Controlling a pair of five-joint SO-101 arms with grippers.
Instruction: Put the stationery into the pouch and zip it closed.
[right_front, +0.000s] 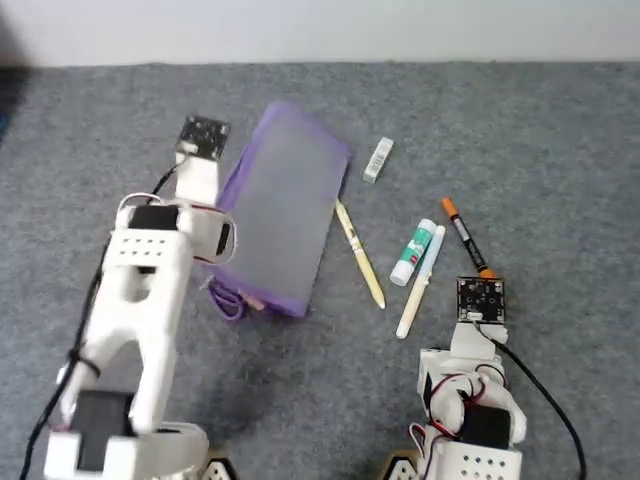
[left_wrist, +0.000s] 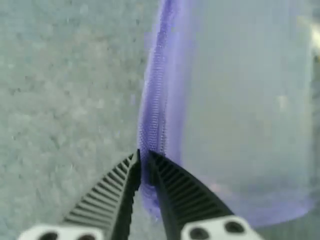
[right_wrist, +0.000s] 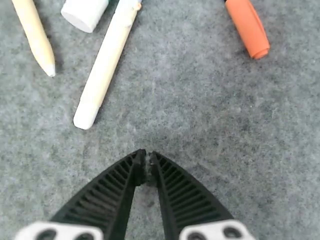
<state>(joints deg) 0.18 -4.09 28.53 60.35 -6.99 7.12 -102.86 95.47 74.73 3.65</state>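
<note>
The purple pouch (right_front: 282, 215) is at centre left with its left edge lifted. My left gripper (right_front: 226, 238) is at its left long edge, and in the left wrist view the gripper (left_wrist: 143, 161) is shut on the pouch's purple seam (left_wrist: 154, 95). Right of the pouch lie a yellow pencil (right_front: 360, 254), a glue stick (right_front: 415, 252), a cream pen (right_front: 420, 284), an orange-capped pen (right_front: 464, 234) and a small white eraser (right_front: 378, 160). My right gripper (right_wrist: 146, 159) is shut and holds nothing, just short of the cream pen (right_wrist: 104, 67) and the orange cap (right_wrist: 247, 27).
Grey carpet (right_front: 540, 140) covers the table, with a white wall along the far edge. The pouch's purple pull loop (right_front: 226, 300) lies at its near corner. Both arm bases stand at the front edge. Open carpet lies to the far right.
</note>
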